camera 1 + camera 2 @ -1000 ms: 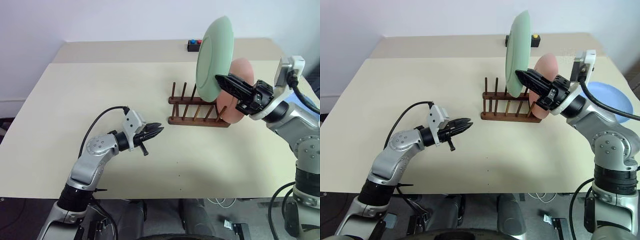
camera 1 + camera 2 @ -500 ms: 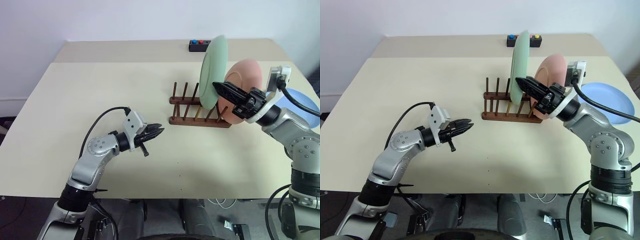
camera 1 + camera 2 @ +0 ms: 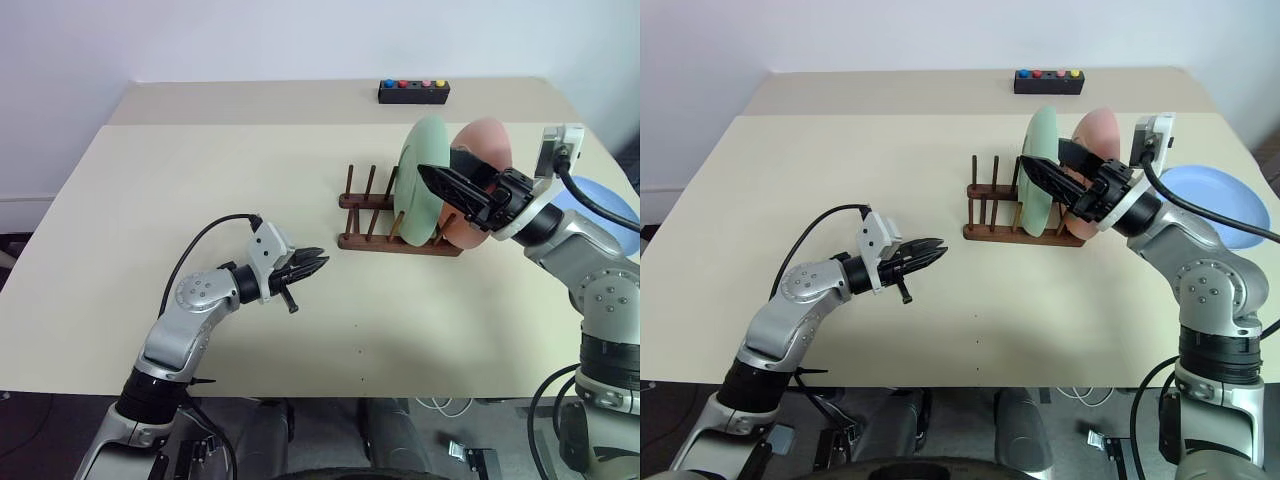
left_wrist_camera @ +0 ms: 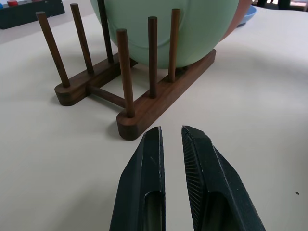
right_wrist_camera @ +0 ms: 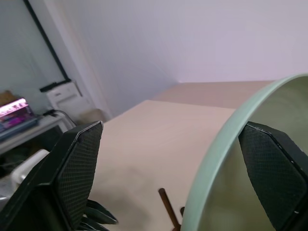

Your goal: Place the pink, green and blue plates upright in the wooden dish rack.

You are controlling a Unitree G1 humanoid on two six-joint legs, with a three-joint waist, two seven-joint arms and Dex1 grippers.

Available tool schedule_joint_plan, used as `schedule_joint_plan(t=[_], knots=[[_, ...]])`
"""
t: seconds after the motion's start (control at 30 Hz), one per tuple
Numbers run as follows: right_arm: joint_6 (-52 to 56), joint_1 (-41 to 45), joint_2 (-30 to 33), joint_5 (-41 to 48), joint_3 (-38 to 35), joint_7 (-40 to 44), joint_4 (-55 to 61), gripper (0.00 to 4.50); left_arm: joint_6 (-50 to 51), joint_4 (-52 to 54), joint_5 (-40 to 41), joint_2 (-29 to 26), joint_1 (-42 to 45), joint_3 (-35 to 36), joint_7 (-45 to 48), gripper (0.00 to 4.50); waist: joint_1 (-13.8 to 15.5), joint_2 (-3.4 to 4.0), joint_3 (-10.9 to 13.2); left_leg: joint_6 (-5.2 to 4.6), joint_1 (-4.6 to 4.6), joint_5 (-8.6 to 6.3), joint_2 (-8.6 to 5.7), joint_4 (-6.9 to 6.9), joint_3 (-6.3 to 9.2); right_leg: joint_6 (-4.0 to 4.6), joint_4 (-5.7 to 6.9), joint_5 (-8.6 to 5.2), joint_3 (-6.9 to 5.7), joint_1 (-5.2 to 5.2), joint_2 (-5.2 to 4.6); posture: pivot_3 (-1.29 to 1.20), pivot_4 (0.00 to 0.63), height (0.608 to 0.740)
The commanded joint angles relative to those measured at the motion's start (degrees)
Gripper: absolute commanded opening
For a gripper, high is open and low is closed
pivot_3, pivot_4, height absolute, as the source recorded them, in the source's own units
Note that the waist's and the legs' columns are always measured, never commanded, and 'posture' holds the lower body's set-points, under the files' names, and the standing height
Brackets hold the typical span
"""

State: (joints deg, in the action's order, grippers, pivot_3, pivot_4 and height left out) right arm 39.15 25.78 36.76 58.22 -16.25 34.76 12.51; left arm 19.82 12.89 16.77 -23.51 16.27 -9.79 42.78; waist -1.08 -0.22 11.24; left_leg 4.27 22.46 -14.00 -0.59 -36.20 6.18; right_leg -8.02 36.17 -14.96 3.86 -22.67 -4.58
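Note:
The pale green plate [image 3: 418, 180] stands upright between the pegs of the wooden dish rack [image 3: 372, 214]. The pink plate [image 3: 488, 138] stands in the rack just to the right of it. My right gripper [image 3: 436, 162] is open, one finger on each side of the green plate's upper rim [image 5: 226, 192]. To the right, the blue plate [image 3: 1230, 200] lies flat on the table. Left of the rack, my left gripper [image 3: 312, 264] hovers shut and empty above the table, pointing at the rack [image 4: 144, 103].
A black box with coloured buttons [image 3: 413, 91] sits at the table's far edge, behind the rack. The beige table [image 3: 200, 180] spreads wide to the left and in front of the rack. The rack's left peg slots hold nothing.
The right arm lowered the green plate from above the rack into a slot to the left of the pink plate, then opened its fingers off it. The left arm stayed still.

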Motion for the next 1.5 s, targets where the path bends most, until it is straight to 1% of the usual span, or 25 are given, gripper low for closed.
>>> schedule_joint_plan(t=[0.03, 0.23, 0.33, 0.47, 1.0, 1.5], knots=[[-2.5, 2.9, 1.4, -2.1, -1.5, 0.5, 3.5, 4.46, 0.0, 1.9, 0.3, 0.0, 0.3, 0.3, 0.0, 0.60, 0.0, 0.00, 0.0, 0.00, 0.00, 0.00, 0.00, 0.00, 0.00, 0.00, 0.00, 0.00, 0.00, -0.01, 0.00, 0.00, 0.150, 0.734], [-3.1, 3.7, 3.1, -5.2, -1.3, 2.3, 5.5, 4.46, 0.0, 1.8, 0.3, 0.1, 0.3, 0.2, 0.0, 0.60, 0.1, 0.00, 0.0, 0.00, 0.03, 0.00, 0.00, 0.02, 0.00, 0.00, -0.02, 0.00, 0.00, -0.02, 0.00, 0.00, 0.150, 0.734], [-2.5, 4.6, 4.2, -5.3, -2.0, 2.7, 5.8, 4.46, 0.0, 1.8, 0.4, 0.2, 0.3, 0.1, 0.0, 0.60, 0.0, 0.00, 0.0, 0.00, 0.03, 0.00, 0.00, 0.03, 0.00, 0.00, -0.03, 0.00, 0.00, -0.03, 0.00, 0.00, 0.150, 0.734], [-2.6, 3.6, 5.0, -6.5, -1.4, 3.7, 6.6, 4.46, -0.1, 1.6, 0.3, 0.3, 0.4, -0.1, 0.1, 0.60, 0.0, -0.01, 0.0, 0.00, 0.03, 0.00, 0.00, 0.04, 0.00, 0.00, -0.03, 0.00, 0.00, -0.03, 0.00, 0.00, 0.150, 0.734], [-4.5, 2.1, 6.0, -16.1, 1.4, 6.5, 5.9, 4.46, 0.0, 1.5, 0.2, 0.2, 0.3, -0.1, 0.4, 0.60, 0.1, -0.01, 0.0, 0.00, 0.04, 0.00, 0.00, 0.03, 0.00, 0.00, -0.03, 0.00, 0.00, -0.03, -0.01, 0.00, 0.150, 0.734], [-5.0, 2.4, 6.2, -20.1, 1.5, 7.4, 5.1, 4.46, -0.2, 1.2, 0.0, 0.3, 0.5, -0.4, 0.5, 0.60, 0.1, -0.01, 0.0, 0.00, 0.04, 0.00, 0.00, 0.03, 0.00, 0.00, -0.04, 0.00, 0.00, -0.04, 0.00, 0.00, 0.150, 0.734]])
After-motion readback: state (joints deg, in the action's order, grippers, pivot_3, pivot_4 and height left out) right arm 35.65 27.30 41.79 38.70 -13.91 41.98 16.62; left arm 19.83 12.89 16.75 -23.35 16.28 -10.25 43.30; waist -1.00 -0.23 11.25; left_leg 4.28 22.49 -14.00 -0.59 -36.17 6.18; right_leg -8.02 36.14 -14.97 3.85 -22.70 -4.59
